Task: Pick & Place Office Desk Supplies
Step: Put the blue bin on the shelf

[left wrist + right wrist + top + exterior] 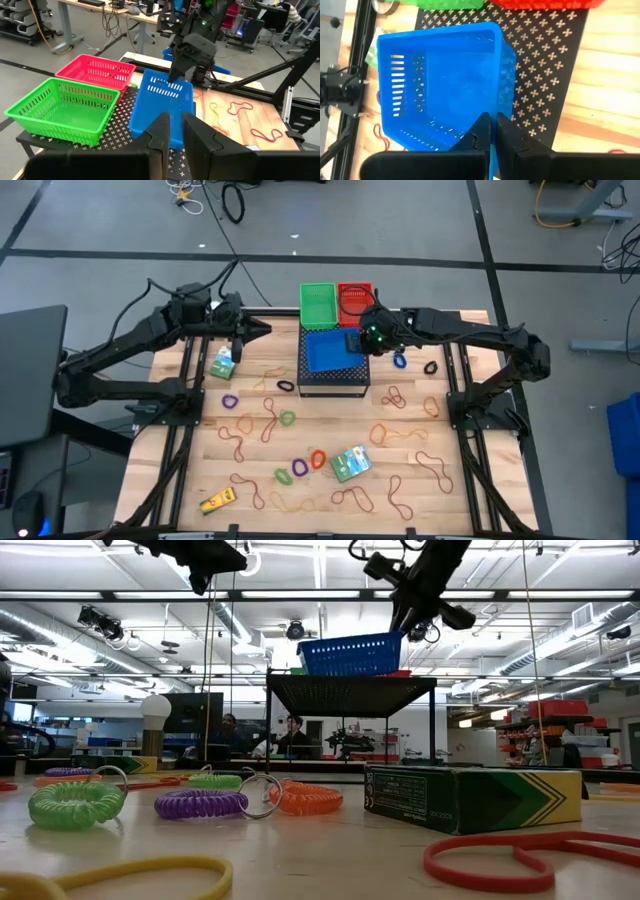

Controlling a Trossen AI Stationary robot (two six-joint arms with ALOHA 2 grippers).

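A blue slotted basket [328,351] sits tilted over the black mesh box [334,382], next to a green basket [318,304] and a red basket [355,301]. My right gripper [360,340] is shut on the blue basket's right wall. My left gripper [264,328] hovers slightly open above the table, left of the mesh box, holding nothing. Thin rubber bands [270,420], coloured rings [300,468], two green printed boxes [350,463] [223,364] and a yellow item [216,501] lie flat on the wooden table. My right gripper holds the blue basket's right side wall [503,107] near the rim, one finger inside and one outside. The fingers [481,131] come from above, pointing down. The basket [162,102] hangs tilted; whether its lower edge rests on the mesh top, I cannot tell.
The mesh box stands on thin legs [432,730] at the table's far middle. Blue [400,361] and black [431,367] rings lie to its right. Dark arm frames [185,395] run along both table sides. People [292,732] sit in the room beyond.
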